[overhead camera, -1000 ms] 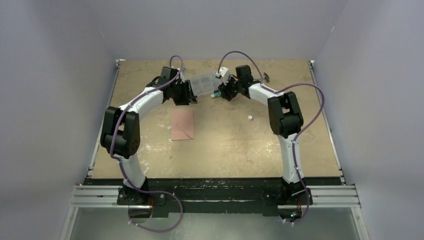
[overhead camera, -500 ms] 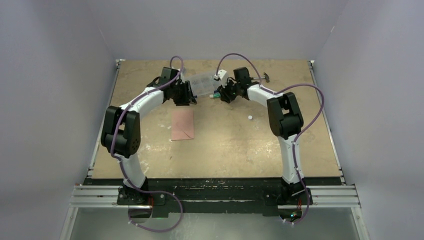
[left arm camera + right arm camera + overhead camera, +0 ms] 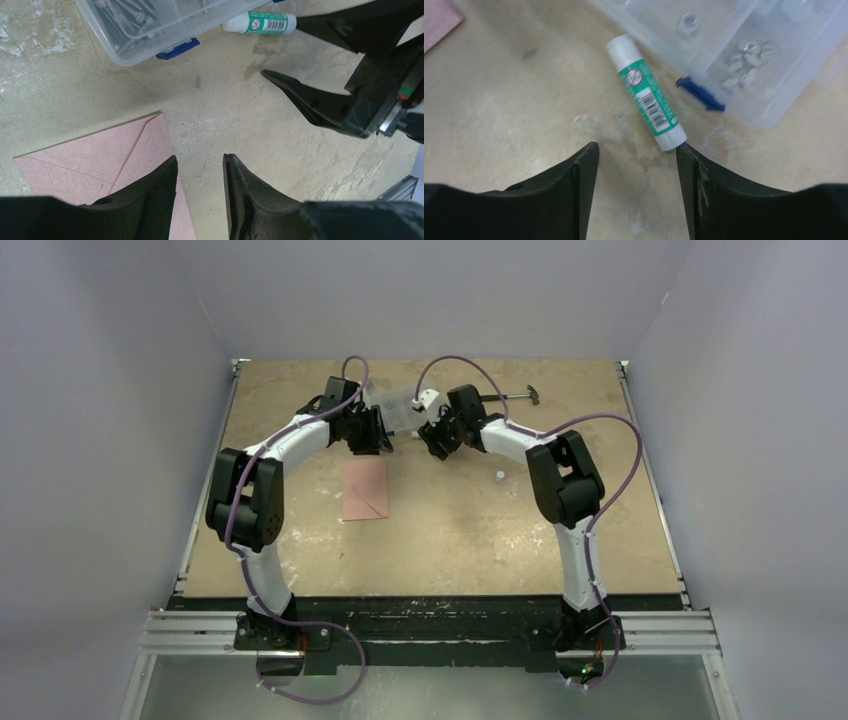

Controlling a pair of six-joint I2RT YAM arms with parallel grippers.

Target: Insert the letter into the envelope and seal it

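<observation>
Glue stick (image 3: 645, 92) just ahead of my right gripper (image 3: 636, 147), jaws wide, empty.
Left gripper (image 3: 200, 162) part-open, empty, by the envelope (image 3: 95, 165); stick lies slantwise, so closing could roll it against the clear box (image 3: 744, 55).

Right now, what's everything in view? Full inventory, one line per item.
envelope: one, salmon pink, flat on the table just near of the left pincer.
clear compartment box: one, transparent with blue latches, far centre, metal hardware inside.
glue stick: one, green and white, lying on the table beside the box.
small white object: one, white, right of centre; too small to identify.
dark tool: one, dark, far side, right of the box.
table: one, tan, scuffed.
left pincer: one, black, open and empty, beside the envelope's corner.
right pincer: one, black, open and empty, at the glue stick's end.
</observation>
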